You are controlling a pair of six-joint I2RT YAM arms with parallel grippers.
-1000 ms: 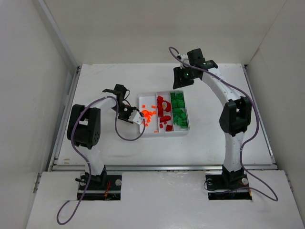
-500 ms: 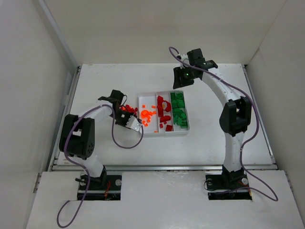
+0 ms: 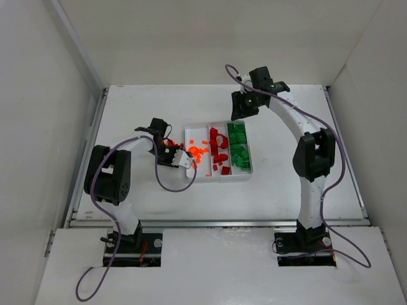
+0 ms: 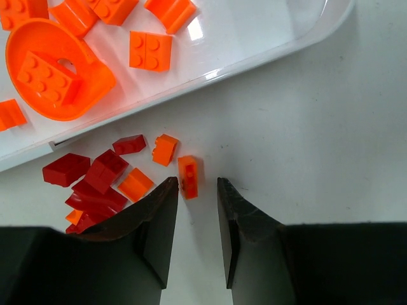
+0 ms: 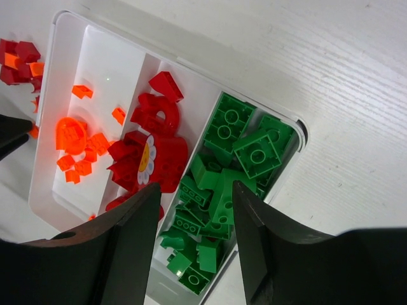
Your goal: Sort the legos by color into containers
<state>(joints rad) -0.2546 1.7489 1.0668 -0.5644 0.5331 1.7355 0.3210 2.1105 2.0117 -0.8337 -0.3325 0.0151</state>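
Left hand, fingers narrowly apart and empty, is hovering at a small orange brick lying lengthwise between its tips.

White table; white tray on it, red and orange legos just beside

White table, plain white walls, soft even light

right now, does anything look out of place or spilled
Yes: a small pile of dark red and orange legos lies on the table outside the tray, beside its orange compartment. A white-and-yellow flower piece sits among the red legos.
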